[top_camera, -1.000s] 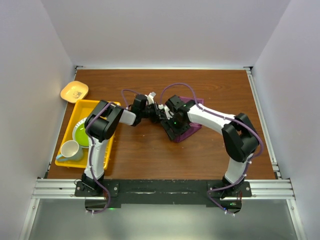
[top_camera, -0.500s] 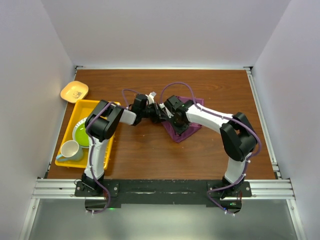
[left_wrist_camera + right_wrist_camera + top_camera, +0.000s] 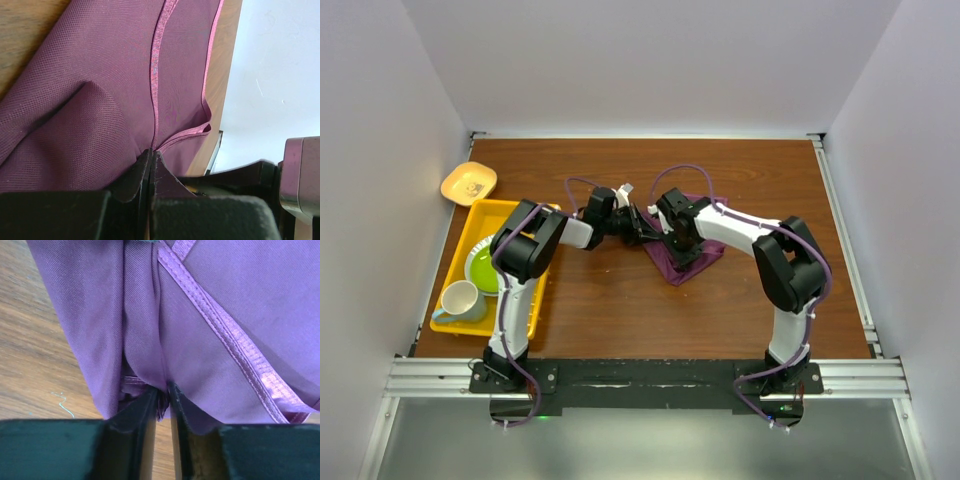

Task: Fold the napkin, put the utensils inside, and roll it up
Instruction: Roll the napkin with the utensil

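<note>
Top view: one plum napkin [image 3: 692, 262] lies crumpled mid-surface [image 3: 620, 305]. At left, one yellow tray [image 3: 485, 215] carries one green plate [image 3: 478, 268] and one mug [image 3: 460, 298]; one small dish [image 3: 469, 182] sits beyond. Left wrist: my left fingers [image 3: 147, 160] pinch a napkin fold. Right wrist: my right fingers [image 3: 155, 395] clamp one bunched fold.

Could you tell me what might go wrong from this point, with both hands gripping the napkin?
1. The left hand pinches only a small fold of the napkin, so the cloth may slip out if pulled.
2. The right hand grips several bunched layers at once, so it might drag the fold crooked.
3. In the top view the two hands sit very close together, so they could bump.
</note>
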Controlling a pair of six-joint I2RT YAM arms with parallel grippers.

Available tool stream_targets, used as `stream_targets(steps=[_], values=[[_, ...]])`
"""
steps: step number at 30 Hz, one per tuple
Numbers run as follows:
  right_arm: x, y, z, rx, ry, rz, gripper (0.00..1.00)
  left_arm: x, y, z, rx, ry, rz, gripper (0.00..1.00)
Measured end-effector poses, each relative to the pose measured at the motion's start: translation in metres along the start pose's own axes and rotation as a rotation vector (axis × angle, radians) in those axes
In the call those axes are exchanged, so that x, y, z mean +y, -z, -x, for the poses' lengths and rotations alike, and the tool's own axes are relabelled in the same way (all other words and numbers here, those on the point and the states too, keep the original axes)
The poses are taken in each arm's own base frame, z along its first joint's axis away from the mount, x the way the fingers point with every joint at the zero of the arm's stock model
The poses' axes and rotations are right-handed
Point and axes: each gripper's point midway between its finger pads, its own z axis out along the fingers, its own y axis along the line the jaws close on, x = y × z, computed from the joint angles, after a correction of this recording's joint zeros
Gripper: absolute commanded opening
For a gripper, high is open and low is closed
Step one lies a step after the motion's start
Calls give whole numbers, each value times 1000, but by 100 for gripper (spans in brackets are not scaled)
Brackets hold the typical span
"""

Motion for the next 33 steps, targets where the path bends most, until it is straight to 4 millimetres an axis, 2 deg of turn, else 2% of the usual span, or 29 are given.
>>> stream_targets(steps=[2,5,8,11,13,16,21,27,30,33], values=[[-1,2,1,2,0,-4,46,0,0,0,2,0,2,0],[-1,12,6,4,6,-10,63,0,0,0,5,3,4,0],[-2,29,25,-58,13,-19,72,0,0,0,8,6,8,0],[1,49,42,-139,35,-13,75,0,-1,0,11,8,12,0],[6,59,51,-185,63,-5,75,0,-1,0,12,9,14,0],[16,61,61,-225,120,10,76,0,-1,0,14,10,15,0],[32,37,64,-210,202,32,76,0,-1,1,18,15,18,0],[35,2,58,-148,233,29,75,0,-2,1,27,22,18,0],[35,-6,57,-137,236,24,71,0,-2,2,29,25,15,0],[33,-7,59,-144,236,14,61,0,-3,2,32,28,13,0]])
